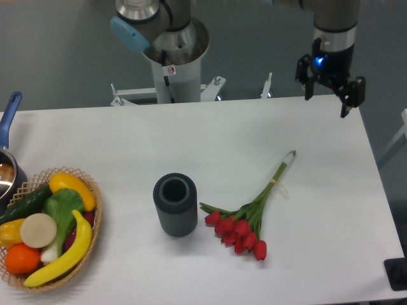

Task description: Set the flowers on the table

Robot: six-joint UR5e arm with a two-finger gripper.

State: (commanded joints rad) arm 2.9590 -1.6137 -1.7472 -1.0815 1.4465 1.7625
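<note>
**Tulips lying on the worktop, gripper raised at the far right**

The bunch of red tulips [245, 219] is being seen flat on the white worktop [191, 140], right of the centre. The red heads are pointing toward the near edge, and the green stems, tied by a tan string, are running up and to the right. The heads are lying just beside the dark grey ribbed vase [175, 204], which is standing upright and empty; whether they are touching it cannot be told.

The gripper [327, 89] is being held high over the far right edge of the worktop, well apart from the tulips. Its fingers [345, 100] are being kept wide, with nothing between them.

At the near left corner a round wicker basket [89, 181] is being shown, filled with fruit and vegetables. Behind it, a pot with a blue handle [7, 114] is partly cut by the left border.
</note>
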